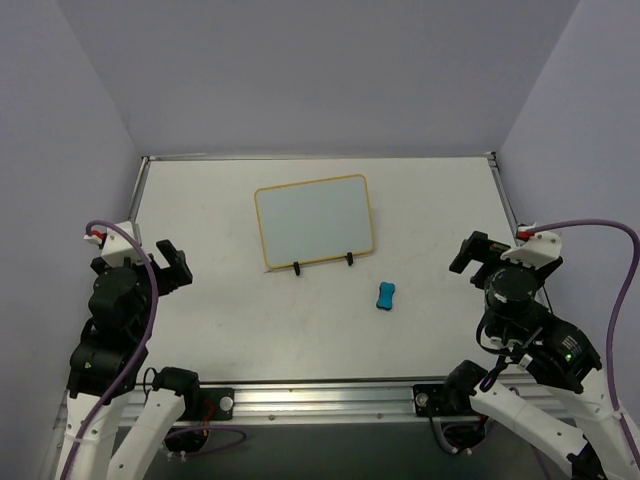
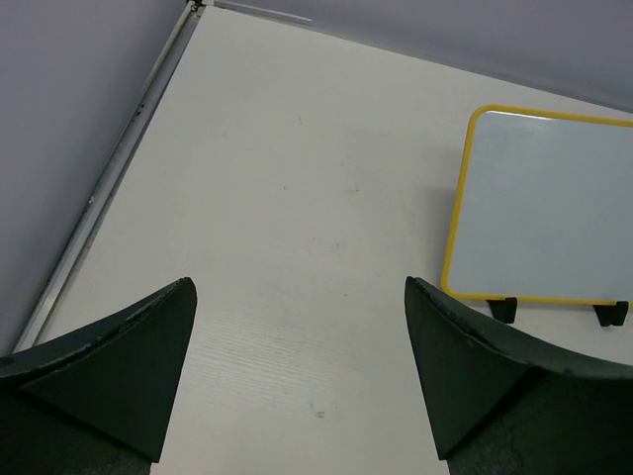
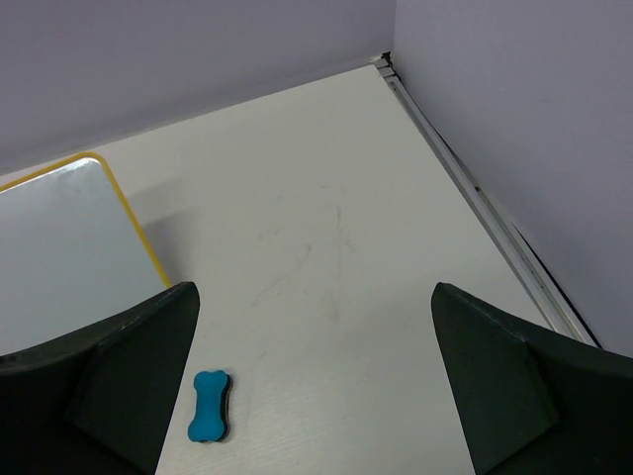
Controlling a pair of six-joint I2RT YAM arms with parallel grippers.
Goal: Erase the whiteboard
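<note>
The whiteboard (image 1: 314, 221) with a yellow rim and two black clip feet lies at the middle of the table; its face shows no writing. It also shows in the left wrist view (image 2: 544, 203) and the right wrist view (image 3: 59, 247). A small blue bone-shaped eraser (image 1: 387, 295) lies on the table to the right of the board's near edge, also in the right wrist view (image 3: 209, 420). My left gripper (image 1: 172, 264) is open and empty at the left side, away from the board. My right gripper (image 1: 470, 255) is open and empty at the right, away from the eraser.
Purple walls enclose the table on the left, back and right. A metal rail (image 1: 320, 157) runs along the far edge, with rails along the sides (image 3: 475, 188). The arm bases and a metal bar (image 1: 320, 395) sit at the near edge.
</note>
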